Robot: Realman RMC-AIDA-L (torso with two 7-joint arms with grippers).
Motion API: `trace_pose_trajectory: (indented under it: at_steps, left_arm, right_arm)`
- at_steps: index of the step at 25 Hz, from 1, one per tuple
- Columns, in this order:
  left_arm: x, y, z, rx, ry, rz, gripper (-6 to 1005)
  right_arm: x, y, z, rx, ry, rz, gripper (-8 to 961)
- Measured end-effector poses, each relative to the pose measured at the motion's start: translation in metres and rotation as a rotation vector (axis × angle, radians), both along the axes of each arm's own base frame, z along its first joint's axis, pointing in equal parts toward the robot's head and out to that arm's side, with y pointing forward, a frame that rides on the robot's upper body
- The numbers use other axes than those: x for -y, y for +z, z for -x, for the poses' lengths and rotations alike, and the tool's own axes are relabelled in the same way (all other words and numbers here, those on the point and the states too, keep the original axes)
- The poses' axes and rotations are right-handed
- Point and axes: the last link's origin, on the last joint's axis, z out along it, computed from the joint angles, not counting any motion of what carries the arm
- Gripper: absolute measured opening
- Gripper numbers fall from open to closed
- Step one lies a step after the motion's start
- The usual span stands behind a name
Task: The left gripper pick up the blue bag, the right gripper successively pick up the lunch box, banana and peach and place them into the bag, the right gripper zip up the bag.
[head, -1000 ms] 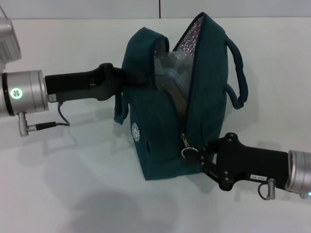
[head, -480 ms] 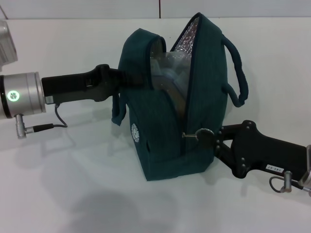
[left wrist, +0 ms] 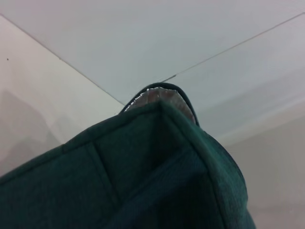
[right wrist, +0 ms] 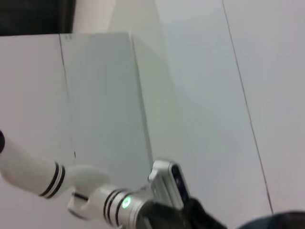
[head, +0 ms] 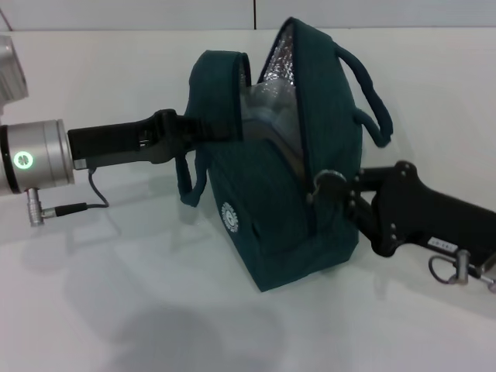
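The large dark teal-blue fabric lunch bag (head: 287,201) stands on the white bench (head: 116,310), tipped so that its base lifts on the robot's right side and its peak leans back. Its mouth is open along the upper part, showing the silver foil lining (head: 280,62) and a clear plastic container (head: 260,116) inside; the contents below that cannot be made out. A small white round logo (head: 229,218) sits low on the near panel.

The left pincer (head: 203,130) comes in level from the robot's left and is closed on the fabric above the padded loop handle (head: 225,93) of the bag's near panel, at about the bag's upper third; the fingertips themselves are hidden by fabric. In the left wrist view only the teal fabric (left wrist: 143,181) and a strip of foil edge (left wrist: 157,95) fill the lower part.

The right pincer (head: 329,190) reaches in from the robot's right, touching the bag's front seam about halfway up, where it is clamped on the ring zipper pull (head: 325,180). The second loop handle (head: 368,93) hangs free above that arm. The right wrist view shows the left arm (right wrist: 119,205) against pale walls
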Motion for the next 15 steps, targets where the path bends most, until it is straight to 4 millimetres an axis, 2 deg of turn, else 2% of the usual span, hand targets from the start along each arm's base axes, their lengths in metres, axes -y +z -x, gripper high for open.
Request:
trace_pose_trajectory:
  at_steps: [6,13,15]
  left_arm:
    - [0.003,0.001,0.002,0.009,-0.033,-0.047,55]
    - [0.011,0.007,0.006,0.091,-0.042,-0.173,76]
    - [0.015,0.010,0.007,0.097,-0.094,-0.239,144]
  right_arm:
    - [-0.007,0.002,0.007,-0.011,0.014,-0.020,14]
    - [-0.007,-0.002,0.009,0.002,0.025,-0.001,16]
    - [-0.008,-0.002,0.010,0.002,0.027,0.000,17]
